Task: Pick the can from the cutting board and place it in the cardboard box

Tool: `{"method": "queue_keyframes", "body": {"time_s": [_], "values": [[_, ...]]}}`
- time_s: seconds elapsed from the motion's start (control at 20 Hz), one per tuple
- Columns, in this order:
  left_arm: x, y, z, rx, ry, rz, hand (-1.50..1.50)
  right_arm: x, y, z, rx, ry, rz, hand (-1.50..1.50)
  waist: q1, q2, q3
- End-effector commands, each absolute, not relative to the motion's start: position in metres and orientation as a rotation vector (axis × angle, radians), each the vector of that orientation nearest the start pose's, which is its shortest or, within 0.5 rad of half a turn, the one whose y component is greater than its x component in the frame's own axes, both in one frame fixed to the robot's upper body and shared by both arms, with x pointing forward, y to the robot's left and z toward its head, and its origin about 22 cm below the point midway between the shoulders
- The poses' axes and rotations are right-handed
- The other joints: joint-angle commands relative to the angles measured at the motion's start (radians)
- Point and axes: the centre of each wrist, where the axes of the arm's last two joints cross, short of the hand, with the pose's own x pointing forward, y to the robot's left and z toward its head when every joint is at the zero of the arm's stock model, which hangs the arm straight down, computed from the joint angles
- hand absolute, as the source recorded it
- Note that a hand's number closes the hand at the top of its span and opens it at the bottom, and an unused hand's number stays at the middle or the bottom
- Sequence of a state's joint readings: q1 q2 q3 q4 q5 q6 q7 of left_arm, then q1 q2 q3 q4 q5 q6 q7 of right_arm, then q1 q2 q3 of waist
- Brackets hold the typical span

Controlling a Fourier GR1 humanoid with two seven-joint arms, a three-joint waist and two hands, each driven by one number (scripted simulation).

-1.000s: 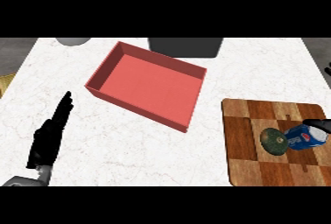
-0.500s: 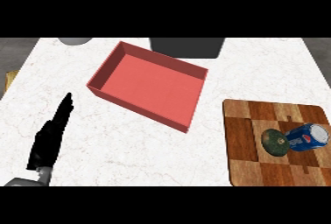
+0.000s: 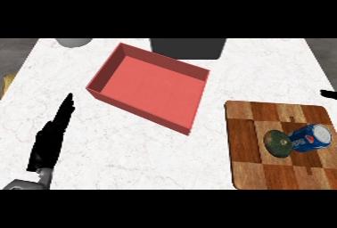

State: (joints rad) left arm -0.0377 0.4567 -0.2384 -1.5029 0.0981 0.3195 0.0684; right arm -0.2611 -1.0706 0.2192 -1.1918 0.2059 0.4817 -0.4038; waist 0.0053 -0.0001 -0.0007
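Right hand [image 3: 327, 93] has pulled back off the can [image 3: 309, 138] since a second ago; only a black tip of it shows at the view's right edge, so cannot tell how its fingers stand. Can itself has barely shifted: standing upright on the cutting board [image 3: 253, 171], blue with a silver end, below and just left of that tip, not touched by either hand. Dark green round object [image 3: 277, 144] (avocado-like) sits touching or just beside the can's left side, also on the board. Cardboard box [image 3: 150, 85], red-pink with low walls and nothing inside, sits tilted on the white marble counter [image 3: 132, 151], up and left of the board, apart from it, between the two hands. Left hand [image 3: 51, 138] rests far left on the counter, fingers straight and pressed together pointing up-view, holding nothing, well apart from the can, near the box's lower-left corner. Grey forearm [image 3: 26, 183] shows at the lower-left. Dark grey object [image 3: 188, 48] and a light grey round one [image 3: 74, 42] sit at the counter's far edge.
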Motion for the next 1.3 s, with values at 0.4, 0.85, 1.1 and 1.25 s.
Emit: {"method": "queue_keyframes", "body": {"time_s": [0.4, 0.85, 1.1, 1.25], "values": [[0.228, 0.293, 0.013, 0.382, -1.443, -0.188, 0.00, 0.276, -0.415, 0.108, -0.484, -1.046, 1.333, -1.50, -0.004, -0.001, 0.000], [0.236, 0.302, 0.013, 0.380, -1.438, -0.191, 0.00, 0.283, -0.417, 0.077, -0.486, -1.026, 1.337, -1.50, 0.000, 0.000, 0.001], [0.236, 0.273, 0.002, 0.394, -1.450, -0.191, 0.00, 0.258, -0.410, 0.066, -0.481, -1.017, 1.349, -1.50, -0.011, -0.002, 0.001], [0.237, 0.290, 0.006, 0.380, -1.448, -0.193, 0.00, 0.269, -0.414, 0.071, -0.486, -1.026, 1.319, -1.50, -0.005, -0.001, 0.001]]}}
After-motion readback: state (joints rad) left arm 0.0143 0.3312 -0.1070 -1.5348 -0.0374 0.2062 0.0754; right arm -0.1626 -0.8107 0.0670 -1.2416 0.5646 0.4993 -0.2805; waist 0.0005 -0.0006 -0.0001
